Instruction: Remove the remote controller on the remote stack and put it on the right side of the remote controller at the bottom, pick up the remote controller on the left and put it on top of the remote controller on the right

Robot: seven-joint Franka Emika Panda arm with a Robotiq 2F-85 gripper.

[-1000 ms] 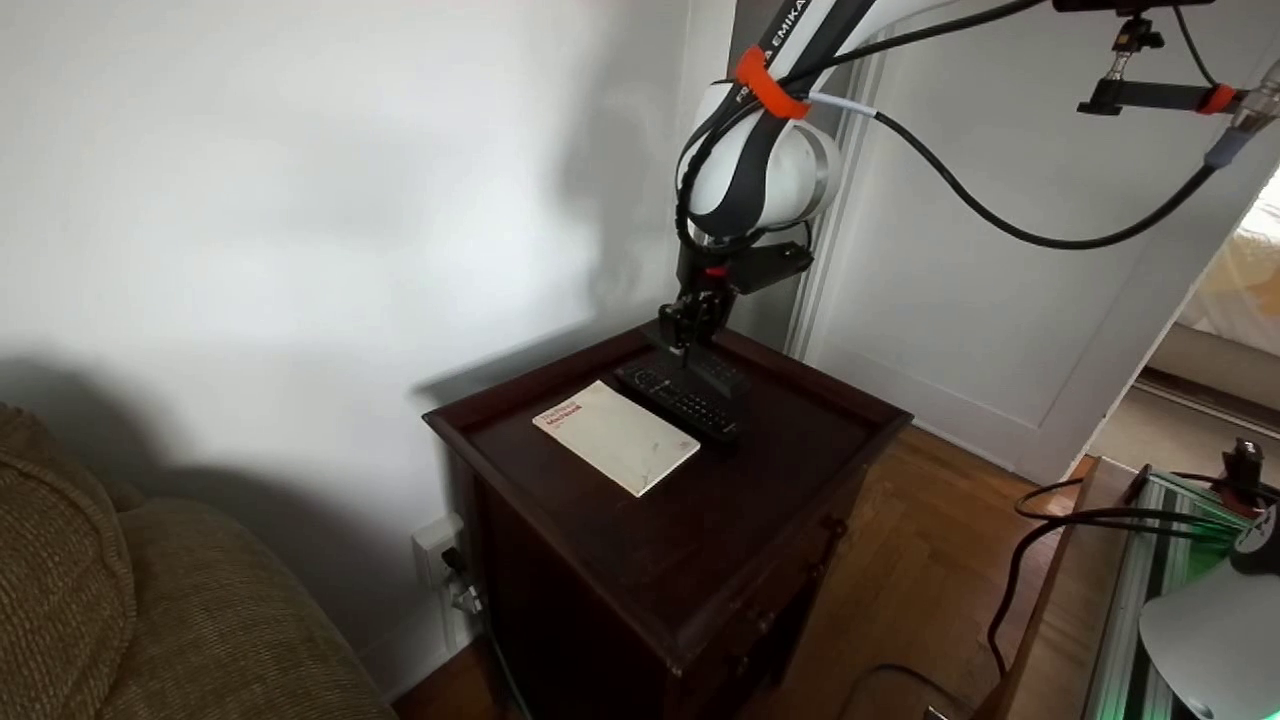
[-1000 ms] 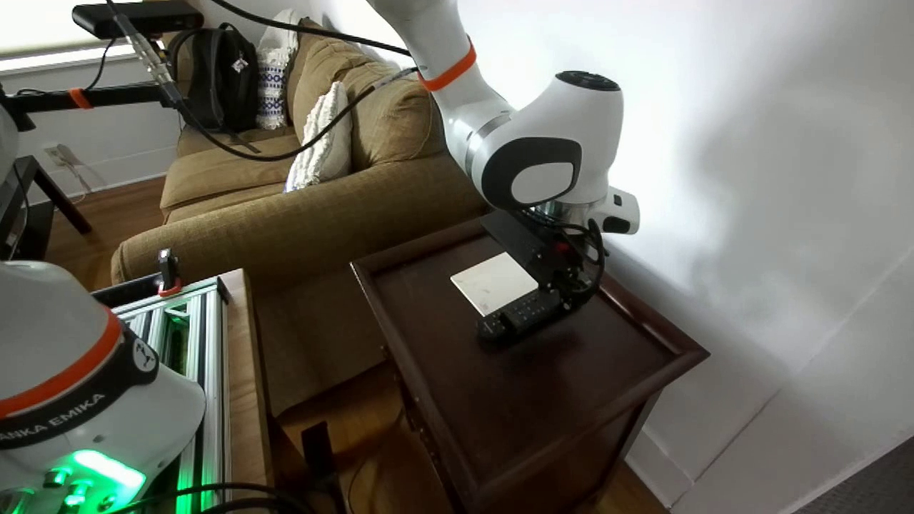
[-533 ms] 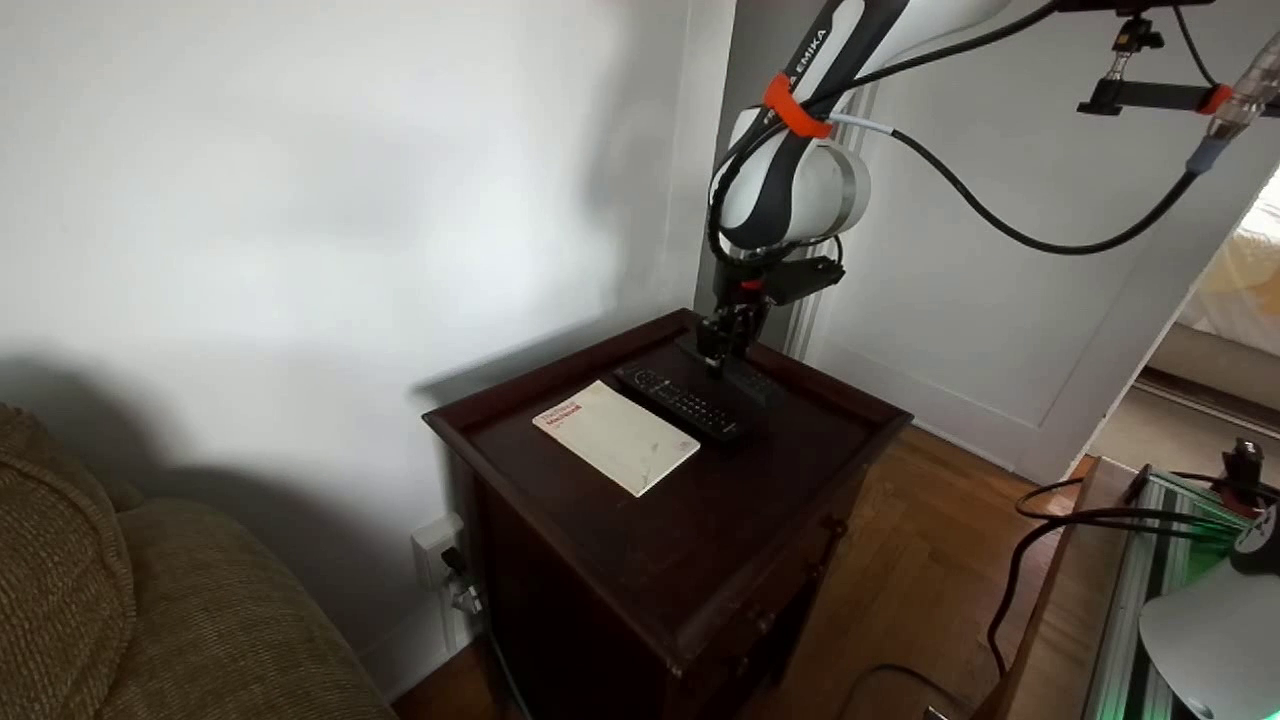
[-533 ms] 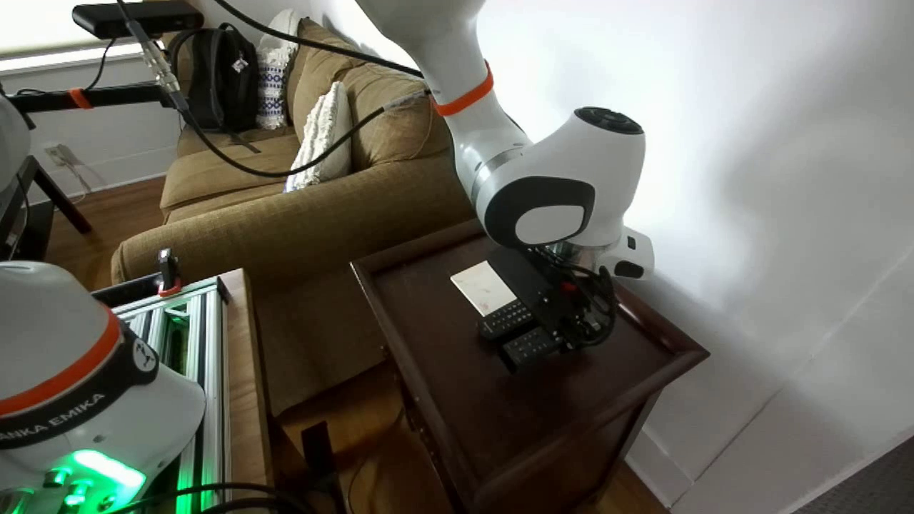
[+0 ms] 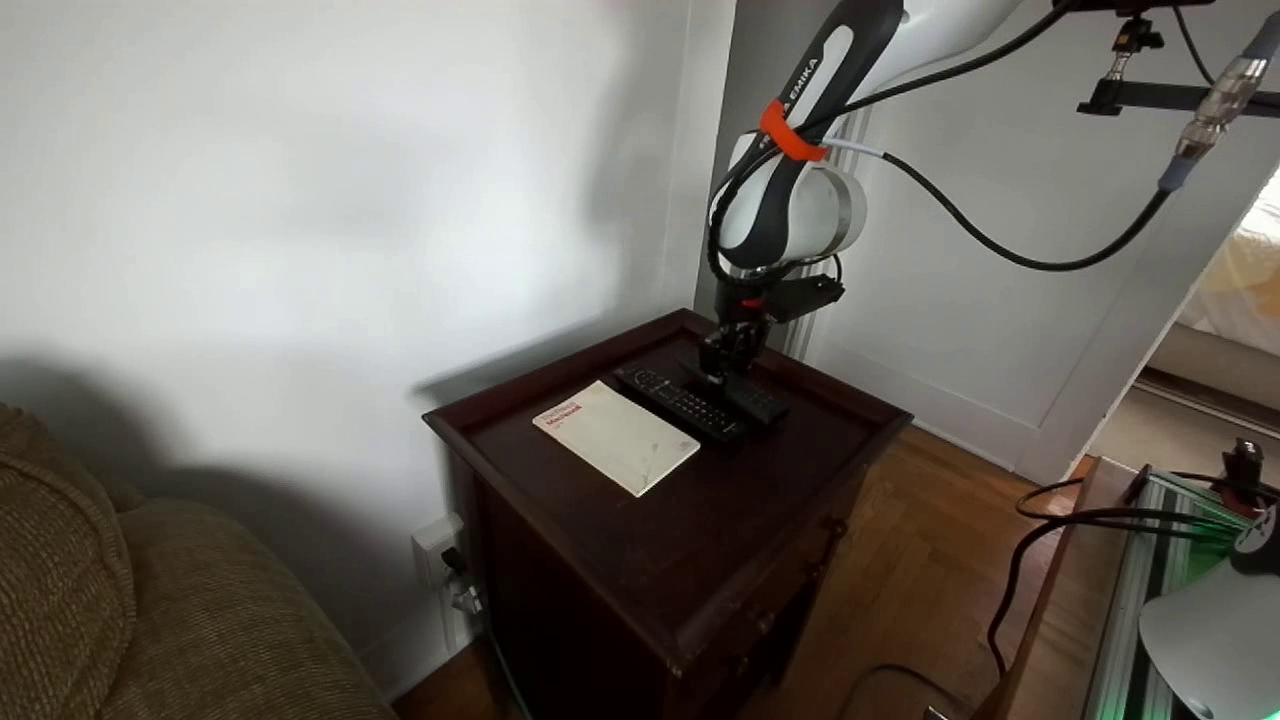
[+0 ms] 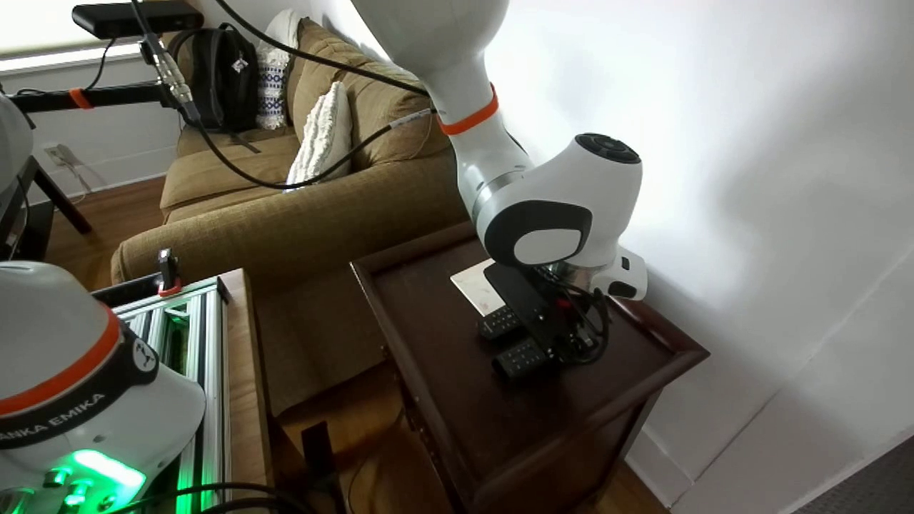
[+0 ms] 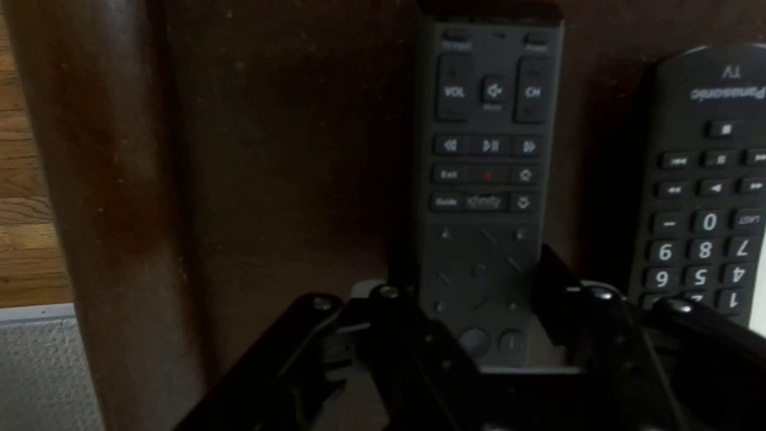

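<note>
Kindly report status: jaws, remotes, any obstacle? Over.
Jaws closed on Xfinity remote. Its contact with tabletop unclear. Panasonic remote alongside, gap visible; may crowd jaws.

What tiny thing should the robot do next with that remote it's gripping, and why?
Probably ease the gripper down until the held remote clearly rests: it is beside the Panasonic remote, with tabletop showing between them, but the pictures don't settle whether its underside touches.

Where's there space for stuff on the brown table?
The brown table is bare between the white paper and nearest corner in an exterior view, and between the Xfinity remote and raised rim. It's crowded around the gripper and Panasonic remote.
</note>
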